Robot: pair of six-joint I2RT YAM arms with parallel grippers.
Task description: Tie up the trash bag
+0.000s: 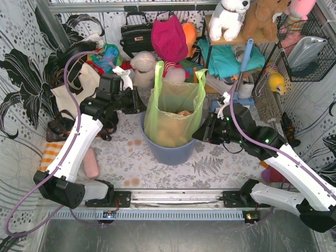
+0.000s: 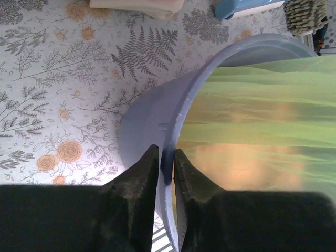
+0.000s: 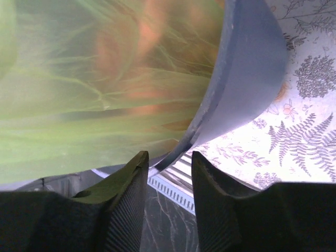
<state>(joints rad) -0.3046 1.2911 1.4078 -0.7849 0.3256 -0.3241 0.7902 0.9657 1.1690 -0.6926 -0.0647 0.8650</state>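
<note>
The left claw was slightly open at the rim of the blue-grey bin. One finger sat on the outside of the rim. The other finger sat inside, right against the trash bag. The right claw was let go, with its two fingers apart. The edge of the bin poked into the gap between them, and I could not tell if it touched either finger.

The trash bag sat inside the bin, in the middle of the top view. It was thin and light green, and its top stood up tall above the rim. Its two handles pointed up, one on each side. Crumpled tan paper showed through the green down low.

The left claw was at the left side of the bin and the right claw was at the right side. The bin stood on the worktop, which had ferns and orange flowers printed on it. A cream tote bag leaned at the upper left. A white soft toy sat on a shelf at the top.
</note>
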